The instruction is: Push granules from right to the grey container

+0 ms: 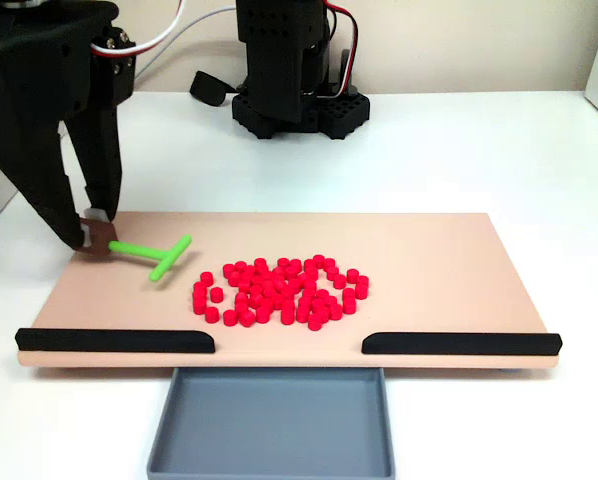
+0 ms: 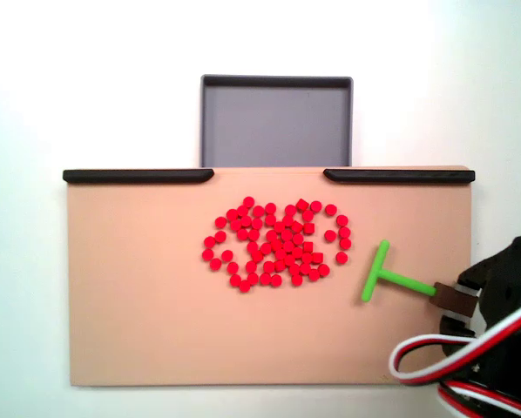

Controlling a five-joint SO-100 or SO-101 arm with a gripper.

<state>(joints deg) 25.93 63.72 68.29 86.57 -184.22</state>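
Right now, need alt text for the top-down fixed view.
Red granules cluster mid-board on a tan board, just below the gap between two black strips that opens to an empty grey container. At right, the claw grips a green T-shaped pusher.

White table (image 1: 459, 150), beige wall (image 1: 459, 40) behind; even light.

White table (image 1: 459, 150) under tan board (image 1: 449, 260)

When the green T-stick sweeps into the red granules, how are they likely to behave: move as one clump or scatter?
The granules lie as loose separate pellets with gaps, so they will probably spread rather than move together. Their short cylinder shape suggests some may tip and roll. The cluster looks wider than the T-shaped pusher's crossbar, held by the pincer, so outer pellets would likely slip past.
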